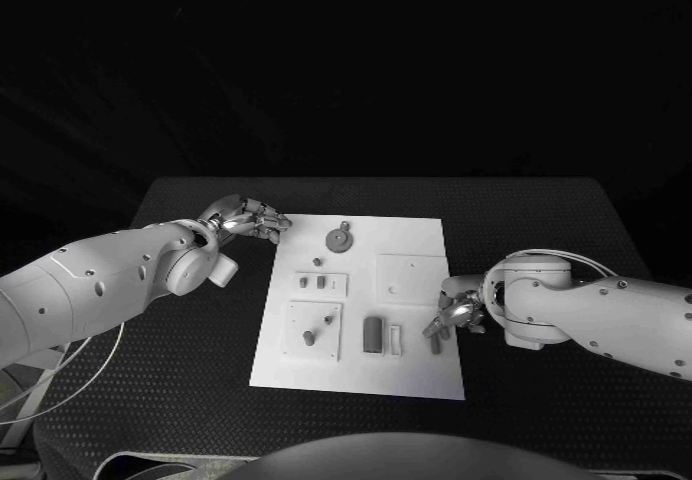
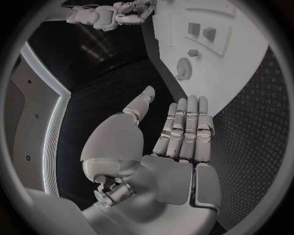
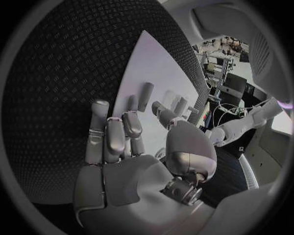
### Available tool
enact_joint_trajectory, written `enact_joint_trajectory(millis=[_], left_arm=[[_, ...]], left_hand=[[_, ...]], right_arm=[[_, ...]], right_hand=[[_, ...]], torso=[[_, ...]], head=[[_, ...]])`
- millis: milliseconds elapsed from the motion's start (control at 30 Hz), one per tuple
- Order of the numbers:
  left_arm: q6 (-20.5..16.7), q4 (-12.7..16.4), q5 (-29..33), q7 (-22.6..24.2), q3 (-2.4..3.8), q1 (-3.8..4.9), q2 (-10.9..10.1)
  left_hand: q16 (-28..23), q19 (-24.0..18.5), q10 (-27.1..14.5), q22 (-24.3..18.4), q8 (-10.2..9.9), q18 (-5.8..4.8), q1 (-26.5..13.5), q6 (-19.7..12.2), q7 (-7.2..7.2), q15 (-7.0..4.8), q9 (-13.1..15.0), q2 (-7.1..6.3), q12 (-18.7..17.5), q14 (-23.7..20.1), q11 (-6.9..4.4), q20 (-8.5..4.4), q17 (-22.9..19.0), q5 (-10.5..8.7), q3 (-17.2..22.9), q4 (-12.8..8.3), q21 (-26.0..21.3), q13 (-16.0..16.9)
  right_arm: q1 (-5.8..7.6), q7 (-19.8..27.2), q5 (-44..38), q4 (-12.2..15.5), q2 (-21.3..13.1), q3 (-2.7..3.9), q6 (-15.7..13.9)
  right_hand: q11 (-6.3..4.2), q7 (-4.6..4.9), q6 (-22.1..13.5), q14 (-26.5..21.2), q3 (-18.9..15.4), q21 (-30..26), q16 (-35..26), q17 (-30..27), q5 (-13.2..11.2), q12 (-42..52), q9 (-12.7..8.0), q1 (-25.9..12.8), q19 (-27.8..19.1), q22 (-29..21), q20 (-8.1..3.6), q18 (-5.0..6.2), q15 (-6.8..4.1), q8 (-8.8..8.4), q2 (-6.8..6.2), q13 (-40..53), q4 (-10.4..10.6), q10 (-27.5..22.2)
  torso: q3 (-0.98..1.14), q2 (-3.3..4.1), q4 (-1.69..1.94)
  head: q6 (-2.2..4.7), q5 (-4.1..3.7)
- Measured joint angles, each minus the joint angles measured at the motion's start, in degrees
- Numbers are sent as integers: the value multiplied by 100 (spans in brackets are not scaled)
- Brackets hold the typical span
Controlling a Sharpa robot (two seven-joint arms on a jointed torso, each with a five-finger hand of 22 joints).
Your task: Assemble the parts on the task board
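Note:
The white task board [image 1: 411,255] lies in the middle of the black table. On it are a round grey part [image 1: 339,238], two small parts [image 1: 320,283], a plate with pegs [image 1: 315,328], a dark block [image 1: 374,335] and a grey bar [image 1: 433,343]. My left hand [image 1: 248,218] hovers at the board's far left corner. Its fingers [image 2: 186,129] are straight and hold nothing, and the round part [image 2: 183,68] lies beyond them. My right hand [image 1: 459,312] is at the board's right edge. Its fingers [image 3: 115,134] are apart and empty, just short of the grey bar [image 3: 147,95].
Black textured table [image 1: 173,360] surrounds the board on all sides. A white slot piece [image 1: 395,335] sits beside the dark block. A square outline [image 1: 408,275] marks the board's right half. Across the board [image 2: 245,63], the left wrist view shows my right hand [image 2: 132,12].

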Motion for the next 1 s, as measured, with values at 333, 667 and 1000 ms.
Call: enact_joint_trajectory(millis=[333, 667, 1000], left_arm=[[1, -4, 3, 5, 0, 0, 1], [1, 0, 4, 5, 0, 0, -14], [2, 4, 5, 3, -1, 0, -17]], left_hand=[[0, 0, 0, 0, 0, 0, 0, 0, 0, 0, 0, 0, 0, 0, 0, 0, 5, 0, 0, 0, 0, 0], [0, 0, 0, 1, 0, 0, -20, 0, 0, 0, 0, 20, 0, 0, 0, 0, 5, 0, 0, 0, 0, 0], [0, 0, 0, 1, 0, 0, -19, 0, 0, 0, 0, 19, 0, 0, 0, 0, 10, 0, 0, 0, 0, 0]], right_arm=[[-57, 18, 11, -19, 106, 20, -11], [-60, 21, -232, 28, 125, 20, 56], [-133, 20, -931, 123, 306, 22, 82]], right_hand=[[23, 1, -1, -30, 48, 0, 0, -57, 0, -112, -6, -21, -21, 0, -19, 41, 8, -3, 25, -80, -192, -67], [47, 0, -1, -150, 115, -1, -32, -201, 0, -297, -16, 222, -41, 0, 0, 40, 33, -3, -68, -185, -684, -211], [92, -7, 24, -209, 198, -1, -59, -276, 0, -356, 7, 418, -73, 0, 13, 8, 44, 42, -264, -221, -719, -260]], torso=[[3, -2, 7], [3, 1, -1], [4, 2, -3]], head=[[-28, -11], [-58, -7], [-71, -20]])
